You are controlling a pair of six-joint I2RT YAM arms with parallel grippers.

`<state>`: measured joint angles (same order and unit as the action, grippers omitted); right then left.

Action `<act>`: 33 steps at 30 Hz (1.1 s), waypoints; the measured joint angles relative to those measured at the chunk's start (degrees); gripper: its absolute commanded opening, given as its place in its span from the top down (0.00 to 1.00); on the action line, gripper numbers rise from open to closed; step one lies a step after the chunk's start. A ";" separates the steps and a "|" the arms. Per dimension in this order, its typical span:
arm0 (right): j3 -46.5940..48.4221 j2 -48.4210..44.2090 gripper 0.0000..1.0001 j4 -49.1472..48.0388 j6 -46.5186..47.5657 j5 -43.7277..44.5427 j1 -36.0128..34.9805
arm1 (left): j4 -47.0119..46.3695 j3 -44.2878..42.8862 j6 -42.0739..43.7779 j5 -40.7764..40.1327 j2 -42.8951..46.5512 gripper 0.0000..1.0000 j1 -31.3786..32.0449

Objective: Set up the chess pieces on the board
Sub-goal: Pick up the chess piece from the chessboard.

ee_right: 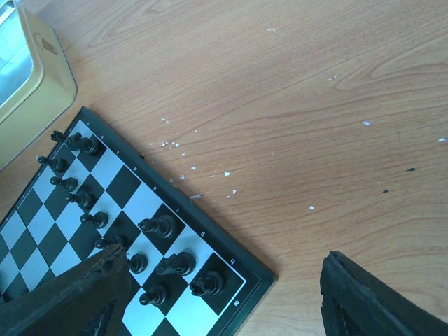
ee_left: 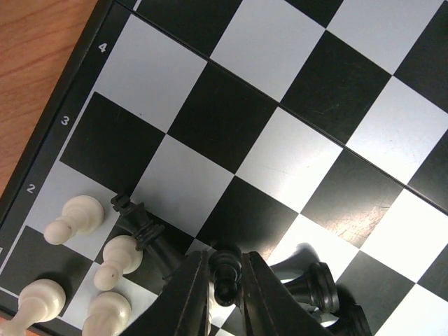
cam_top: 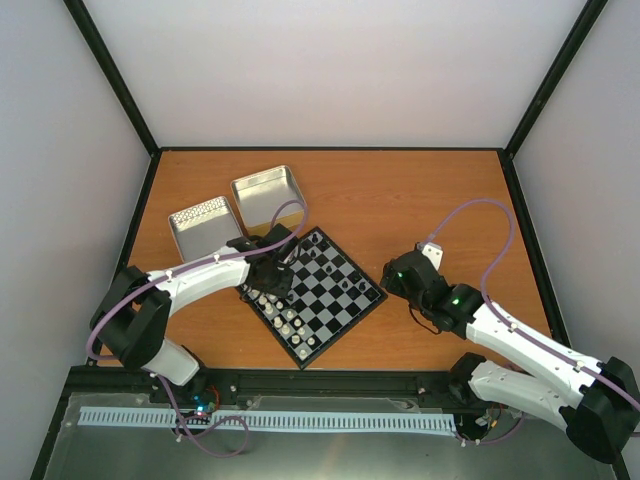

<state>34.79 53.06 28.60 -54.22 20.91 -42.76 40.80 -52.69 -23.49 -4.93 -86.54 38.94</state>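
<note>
Presently we list: left gripper clamped on one black piece, low over the near-left side of the board, among white pieces. Black pieces line the far-right edge. Right gripper, fingers apart and empty, hangs just right of the board. We judge the setup well along, with a few pieces left to place.

The board lies turned diamond-wise, cream pieces lining its near-left edge, black pieces its far-right edge.
</note>
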 measured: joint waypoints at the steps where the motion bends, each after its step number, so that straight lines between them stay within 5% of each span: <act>1: 0.00 0.02 0.26 0.00 0.00 0.00 0.00 | 0.00 0.00 0.07 0.00 -0.02 0.85 0.00; 22: 0.00 0.09 0.26 -0.02 -0.04 0.00 0.00 | 0.09 0.00 0.13 0.22 -1.07 0.85 0.00; 33: 0.00 0.09 0.26 -0.04 -0.07 0.00 0.00 | -0.02 -0.04 1.07 0.44 -1.60 0.95 0.00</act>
<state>34.79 53.15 28.56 -54.28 20.91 -42.76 40.77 -52.73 -22.41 -4.49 -88.14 38.94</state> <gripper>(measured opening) 0.741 0.077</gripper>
